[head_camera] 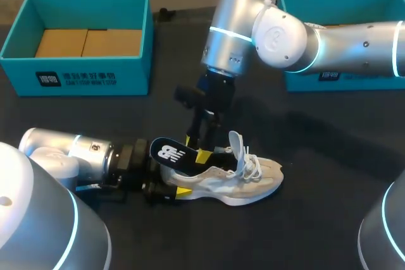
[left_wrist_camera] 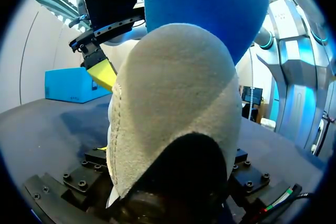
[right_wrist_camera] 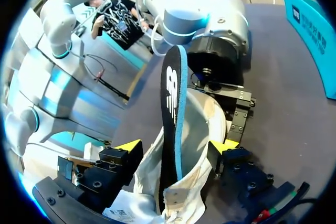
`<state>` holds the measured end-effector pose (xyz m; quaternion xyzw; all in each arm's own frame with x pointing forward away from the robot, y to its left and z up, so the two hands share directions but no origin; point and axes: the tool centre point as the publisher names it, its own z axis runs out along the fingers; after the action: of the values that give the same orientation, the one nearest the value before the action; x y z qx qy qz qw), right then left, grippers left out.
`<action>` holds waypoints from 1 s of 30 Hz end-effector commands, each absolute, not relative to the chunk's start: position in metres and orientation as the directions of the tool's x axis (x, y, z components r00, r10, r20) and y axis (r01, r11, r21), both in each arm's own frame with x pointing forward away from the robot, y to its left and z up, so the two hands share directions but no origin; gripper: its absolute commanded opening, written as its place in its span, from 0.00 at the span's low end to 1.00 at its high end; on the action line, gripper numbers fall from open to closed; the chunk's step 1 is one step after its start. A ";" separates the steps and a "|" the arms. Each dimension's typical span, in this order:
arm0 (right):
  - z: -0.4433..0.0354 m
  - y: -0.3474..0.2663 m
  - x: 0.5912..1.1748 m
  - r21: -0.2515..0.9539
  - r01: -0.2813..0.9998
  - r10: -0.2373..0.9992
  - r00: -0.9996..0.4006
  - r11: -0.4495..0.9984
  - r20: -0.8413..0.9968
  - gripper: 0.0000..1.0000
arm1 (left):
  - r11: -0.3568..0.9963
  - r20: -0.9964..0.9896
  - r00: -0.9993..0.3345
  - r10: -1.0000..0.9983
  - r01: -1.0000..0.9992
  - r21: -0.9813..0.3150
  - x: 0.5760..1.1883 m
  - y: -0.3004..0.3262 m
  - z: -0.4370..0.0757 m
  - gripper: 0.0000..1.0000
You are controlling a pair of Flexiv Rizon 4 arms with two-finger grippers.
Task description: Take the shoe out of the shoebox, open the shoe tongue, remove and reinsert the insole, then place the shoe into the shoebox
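Shoe (head_camera: 243,178) out of box (head_camera: 76,79), lying near centre, tongue raised. Insole (head_camera: 172,154) half out at heel. Left gripper (head_camera: 174,184) clamps heel; right gripper (head_camera: 197,147), fingers apart, straddles insole. To do: seat insole, rebox.

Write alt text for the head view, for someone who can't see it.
A white shoe lies on a dark table, its heel gripped by the left end effector, with a black insole sticking up out of it. The right end effector hangs just above the insole. Two teal shoeboxes sit at the back.
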<state>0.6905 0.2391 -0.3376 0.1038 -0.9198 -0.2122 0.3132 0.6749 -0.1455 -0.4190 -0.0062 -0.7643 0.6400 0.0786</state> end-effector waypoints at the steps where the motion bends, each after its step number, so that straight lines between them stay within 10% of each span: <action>1: -0.341 0.243 0.690 0.453 -0.058 -0.326 -0.775 0.889 0.541 0.76 | 0.181 0.112 -0.988 0.109 -0.091 -0.979 0.675 -0.146 -0.419 0.00; 30: -0.333 0.258 0.680 0.468 -0.059 -0.339 -0.770 0.882 0.541 0.76 | 0.181 0.112 -0.988 0.109 -0.091 -0.979 0.675 -0.146 -0.419 0.00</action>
<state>0.6820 0.2562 -0.3272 0.1101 -0.9160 -0.2156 0.3199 0.6749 -0.1455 -0.4190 -0.0062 -0.7643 0.6400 0.0785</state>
